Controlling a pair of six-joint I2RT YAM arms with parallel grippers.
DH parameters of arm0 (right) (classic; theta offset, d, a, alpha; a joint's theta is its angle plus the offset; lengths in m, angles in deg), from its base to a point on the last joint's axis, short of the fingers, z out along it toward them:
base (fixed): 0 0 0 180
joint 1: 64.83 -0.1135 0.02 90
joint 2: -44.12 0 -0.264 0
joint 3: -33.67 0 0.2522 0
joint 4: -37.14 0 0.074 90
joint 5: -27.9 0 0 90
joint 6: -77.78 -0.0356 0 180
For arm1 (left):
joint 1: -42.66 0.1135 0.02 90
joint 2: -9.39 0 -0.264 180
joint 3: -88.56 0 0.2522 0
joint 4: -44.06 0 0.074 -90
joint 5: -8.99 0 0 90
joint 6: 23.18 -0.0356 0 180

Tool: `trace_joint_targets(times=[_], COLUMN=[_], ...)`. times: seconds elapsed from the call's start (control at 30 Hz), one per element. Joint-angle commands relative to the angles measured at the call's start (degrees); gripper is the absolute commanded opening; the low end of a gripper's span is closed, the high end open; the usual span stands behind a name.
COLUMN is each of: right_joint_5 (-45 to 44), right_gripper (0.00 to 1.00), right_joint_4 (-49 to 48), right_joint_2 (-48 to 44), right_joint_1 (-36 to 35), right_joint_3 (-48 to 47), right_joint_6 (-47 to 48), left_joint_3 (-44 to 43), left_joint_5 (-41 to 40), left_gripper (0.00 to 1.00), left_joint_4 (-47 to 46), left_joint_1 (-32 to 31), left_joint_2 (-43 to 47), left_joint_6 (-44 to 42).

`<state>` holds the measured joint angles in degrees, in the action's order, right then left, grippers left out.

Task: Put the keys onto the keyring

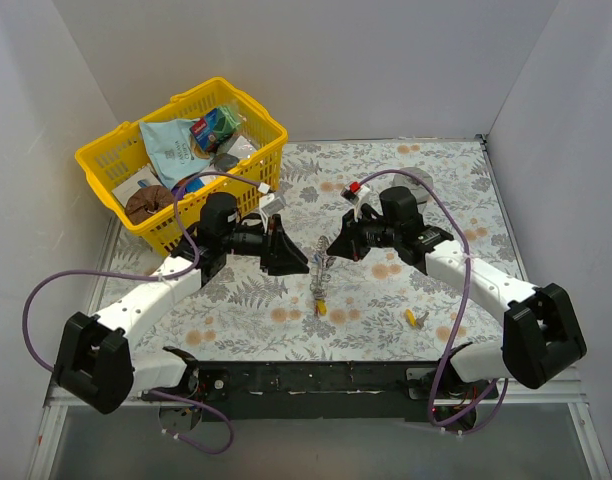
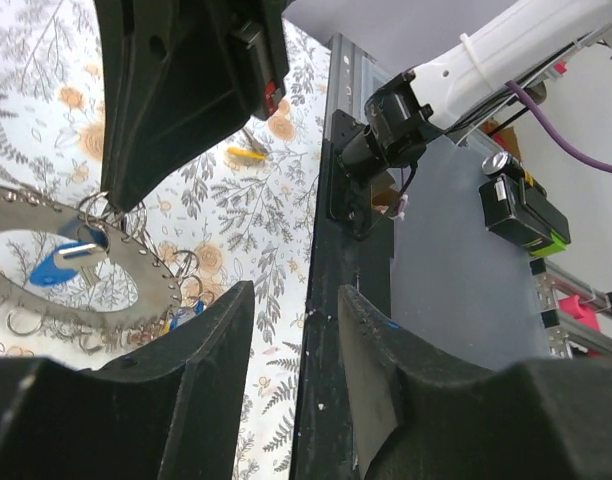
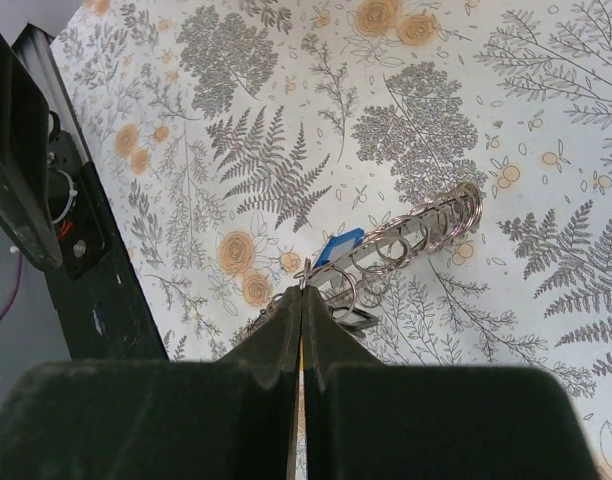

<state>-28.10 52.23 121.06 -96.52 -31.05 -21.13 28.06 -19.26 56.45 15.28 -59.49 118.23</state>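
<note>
One blue-headed small metal key (image 2: 58, 265) shows in the open centre of the shiny silver gear-rimmed round keyring (image 2: 31, 212), which is at the middle of the floral-patterned tablecloth (image 1: 386, 290) — the right gripper (image 3: 302, 295) pinched tight on its rim. The left gripper (image 2: 296, 292) is just beside the ring, fingers spread with nothing between them. A yellow-headed metal key (image 1: 411, 318) lies apart on the cloth

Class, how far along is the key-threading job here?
Not done yet: a blue key hangs at the keyring. In hand: the right gripper is shut on its rim; the left gripper is open. Left: a yellow key lies on the table.
</note>
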Motion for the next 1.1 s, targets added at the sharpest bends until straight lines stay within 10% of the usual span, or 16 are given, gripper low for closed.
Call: trace_joint_targets(times=[0.0,1.07], right_joint_5=[-3.23,-4.29], right_gripper=[0.01,0.01], right_joint_4=[-2.64,-1.41], right_joint_2=[1.27,2.77], right_joint_1=[-0.31,-0.40], right_joint_3=[-1.86,-3.09], right_joint_6=[-3.13,-3.93], left_joint_3=[-0.28,-12.06], left_joint_5=[-1.81,-45.57], left_gripper=[0.38,0.50], left_joint_4=[1.01,15.51], left_joint_1=[-0.57,-16.39], left_joint_2=[-2.83,-14.00], left_joint_6=[2.45,-1.58])
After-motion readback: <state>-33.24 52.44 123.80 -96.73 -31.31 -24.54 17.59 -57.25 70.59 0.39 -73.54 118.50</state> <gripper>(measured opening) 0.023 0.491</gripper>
